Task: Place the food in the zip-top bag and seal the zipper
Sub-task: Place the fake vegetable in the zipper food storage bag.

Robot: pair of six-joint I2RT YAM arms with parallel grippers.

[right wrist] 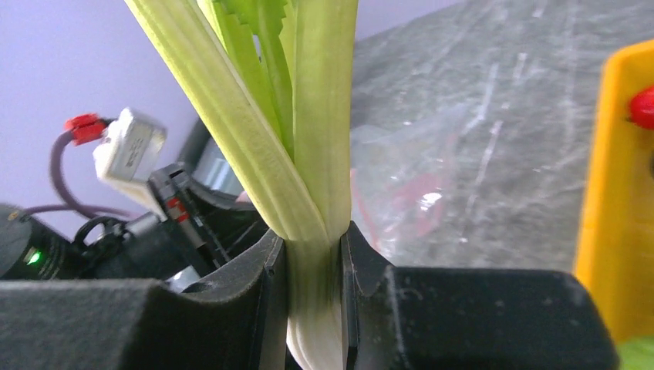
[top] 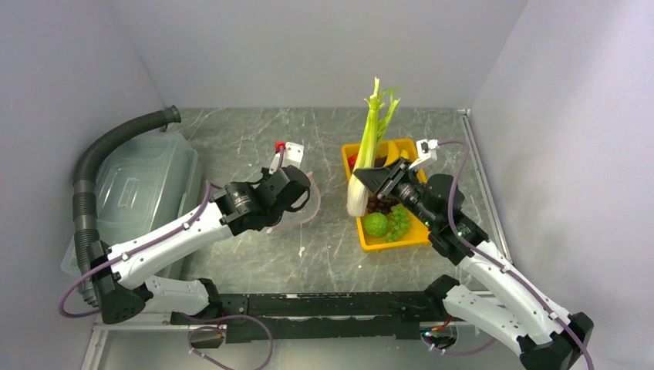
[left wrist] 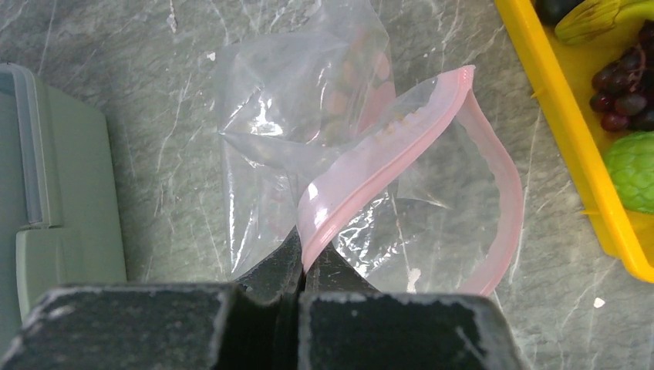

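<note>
On the table (top: 254,146) left of the tray (top: 389,245), your left gripper (left wrist: 301,262) pinches the zipper (left wrist: 370,173) while your right gripper (right wrist: 315,262) squeezes the celery (right wrist: 320,116), which may tip and miss the bag (left wrist: 301,100).

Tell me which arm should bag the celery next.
Right. The right claw is shut on the pale green toy celery, raised by the yellow rectangular tray. The left claw pinches the pink zipper strip of the thin clear plastic bag.
</note>
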